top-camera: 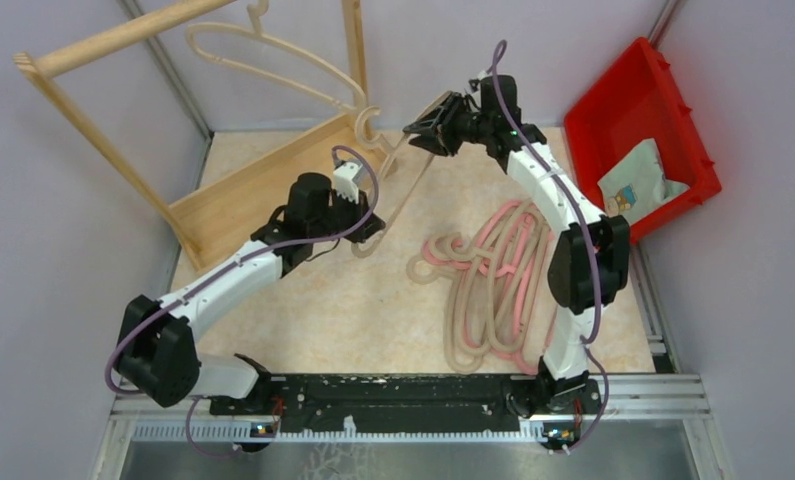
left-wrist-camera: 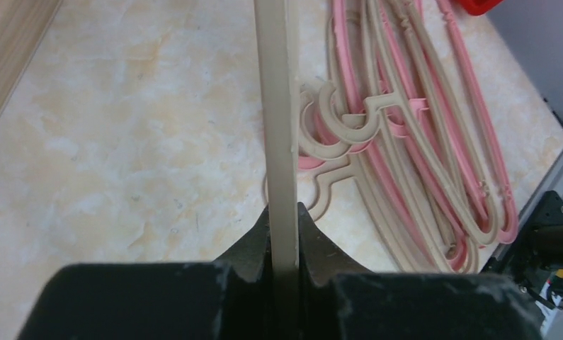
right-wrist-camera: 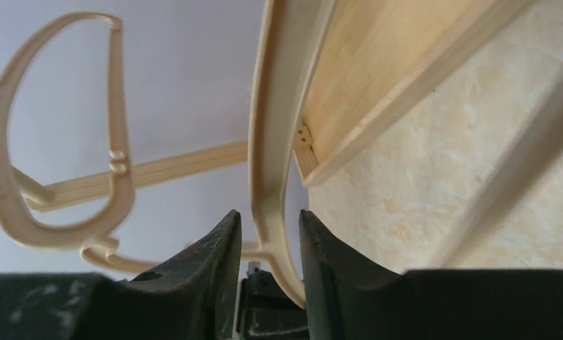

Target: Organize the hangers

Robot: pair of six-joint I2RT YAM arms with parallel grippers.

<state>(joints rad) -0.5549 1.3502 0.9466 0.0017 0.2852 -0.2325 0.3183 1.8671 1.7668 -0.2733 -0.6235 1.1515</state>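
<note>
Wooden rack (top-camera: 123,35) stood far left, one hung hanger (top-camera: 308,60) on its pole, so probably the goal for the rest. Pink and beige pile of hangers (top-camera: 493,290) lay mid-table, a red bin (top-camera: 633,110) beyond. One beige hanger (left-wrist-camera: 278,106) was raised between the arms, likely a handover: left gripper (left-wrist-camera: 284,234) pinched its bar, right gripper (right-wrist-camera: 268,219) straddled its neck, fingers slightly parted. The rack's base crowded the lift.

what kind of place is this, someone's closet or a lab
Most likely a robotics lab work cell: left arm and right arm bolted to a metal rail at a walled-in table, with a wooden rack, piled hangers and a red bin.
</note>
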